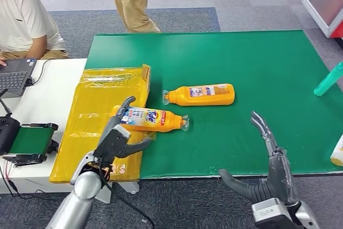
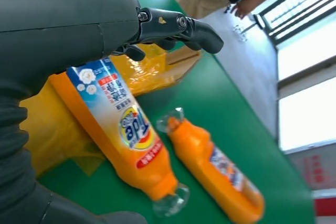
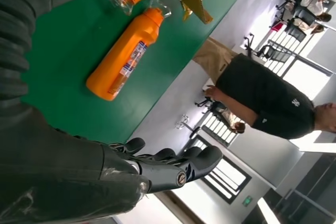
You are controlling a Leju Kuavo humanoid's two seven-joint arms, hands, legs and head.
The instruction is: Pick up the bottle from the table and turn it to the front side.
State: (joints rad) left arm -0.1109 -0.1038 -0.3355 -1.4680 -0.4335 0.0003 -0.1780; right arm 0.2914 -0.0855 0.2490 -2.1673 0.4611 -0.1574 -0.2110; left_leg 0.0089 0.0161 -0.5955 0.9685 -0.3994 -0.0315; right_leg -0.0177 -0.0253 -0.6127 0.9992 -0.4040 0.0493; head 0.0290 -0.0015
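Note:
Two orange bottles lie on their sides on the green mat (image 1: pixel 262 79). The near bottle (image 1: pixel 151 119) (image 2: pixel 126 135) shows a Tide label, its clear cap pointing right and its base resting on the yellow-taped cardboard. The far bottle (image 1: pixel 202 95) (image 2: pixel 218 171) (image 3: pixel 118 66) shows a small printed label, cap pointing left. My left hand (image 1: pixel 117 138) hovers at the near bottle's base, fingers (image 2: pixel 178 27) stretched over it and thumb on the near side, not closed on it. My right hand (image 1: pixel 269 170) is spread above the table's front edge, holding nothing.
A flat piece of cardboard wrapped in yellow tape (image 1: pixel 97 127) covers the mat's left end. A teal bottle (image 1: pixel 329 79) and a white bottle (image 1: pixel 337 151) lie at the right edge. A laptop (image 1: pixel 14 76) and a small device (image 1: pixel 30 140) sit on the white table, where one person sits. Another stands beyond the mat.

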